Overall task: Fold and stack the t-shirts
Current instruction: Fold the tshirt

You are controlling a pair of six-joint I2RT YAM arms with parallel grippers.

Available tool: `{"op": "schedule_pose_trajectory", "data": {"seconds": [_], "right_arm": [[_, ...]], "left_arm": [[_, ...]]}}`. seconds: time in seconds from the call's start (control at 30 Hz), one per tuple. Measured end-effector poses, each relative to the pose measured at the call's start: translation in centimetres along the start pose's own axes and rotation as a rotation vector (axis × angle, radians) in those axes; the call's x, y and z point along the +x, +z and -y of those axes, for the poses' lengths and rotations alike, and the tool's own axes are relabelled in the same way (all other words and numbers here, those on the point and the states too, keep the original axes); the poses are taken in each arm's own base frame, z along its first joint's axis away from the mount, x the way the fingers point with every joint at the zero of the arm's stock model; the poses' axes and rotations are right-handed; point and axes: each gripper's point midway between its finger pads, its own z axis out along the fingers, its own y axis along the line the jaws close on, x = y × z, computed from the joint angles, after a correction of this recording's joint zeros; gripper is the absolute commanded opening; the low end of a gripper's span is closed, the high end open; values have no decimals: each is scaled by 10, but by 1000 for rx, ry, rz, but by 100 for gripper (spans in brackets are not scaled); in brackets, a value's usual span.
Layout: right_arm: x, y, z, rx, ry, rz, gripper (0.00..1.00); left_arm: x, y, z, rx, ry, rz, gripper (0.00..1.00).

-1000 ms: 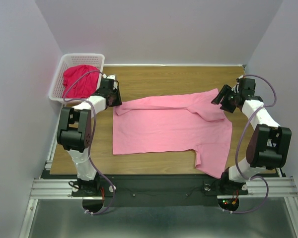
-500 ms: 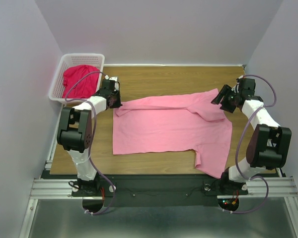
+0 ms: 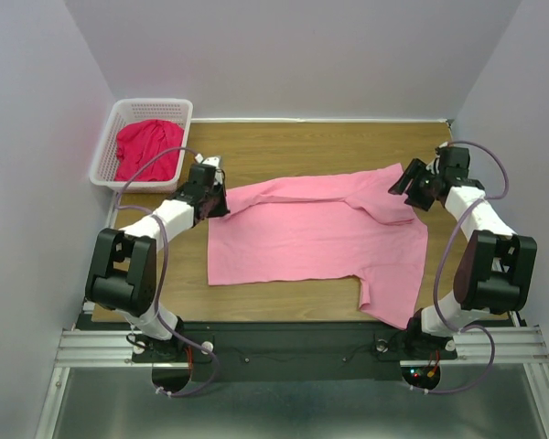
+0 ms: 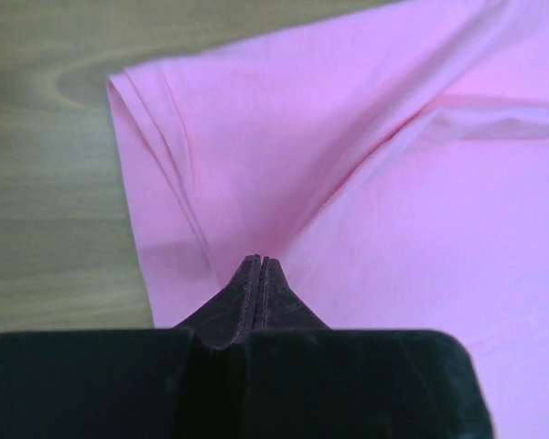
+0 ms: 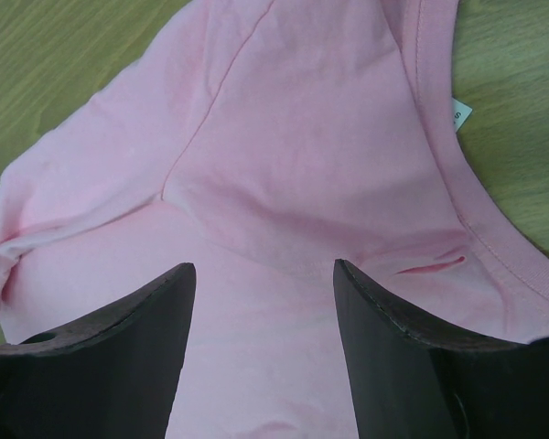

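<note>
Pink t-shirt (image 3: 311, 233): soft, light and limp, spread mid-bench (image 3: 293, 146); likely best gripped at edges and corners.
Left claw (image 4: 256, 267): pressed together, pinching its far-left hem corner.
Right claw (image 5: 263, 270): spread above the collar.
Crimson t-shirt (image 3: 146, 146): bunched in basket (image 3: 103, 165).

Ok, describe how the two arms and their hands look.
The left arm and right arm are white tubes joined by chunky black joint blocks, each trailed by a looping grey-purple cable. The left hand and right hand are black, with dark wedge-shaped fingers tapering to blunt tips.
</note>
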Motion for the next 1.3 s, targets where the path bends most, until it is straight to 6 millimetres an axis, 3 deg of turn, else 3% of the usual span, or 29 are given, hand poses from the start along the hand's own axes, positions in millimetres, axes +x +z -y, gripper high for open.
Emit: {"op": "schedule_pose_trajectory", "data": {"seconds": [0.13, 0.2, 0.23, 0.27, 0.37, 0.67, 1.03, 1.3], "right_arm": [[5, 2, 4, 10, 13, -11, 68], [8, 3, 6, 20, 26, -15, 68], [9, 3, 7, 26, 32, -14, 68], [9, 3, 9, 34, 39, -14, 68], [7, 3, 11, 52, 56, -3, 68], [4, 6, 19, 100, 84, 16, 67], [7, 14, 25, 122, 112, -2, 67], [7, 14, 24, 120, 111, -4, 67]], "left_arm": [[41, 2, 0, -6, -24, -77, 5], [60, 3, -1, -14, -41, -115, 13], [67, 3, -1, -19, -51, -128, 21], [69, 3, -1, -21, -64, -131, 38], [64, -1, -4, -45, -118, -90, 67], [32, -24, 0, -53, -286, 65, 68], [54, -19, 3, -58, -463, 4, 67], [56, -15, -1, -132, -616, -18, 58]]}}
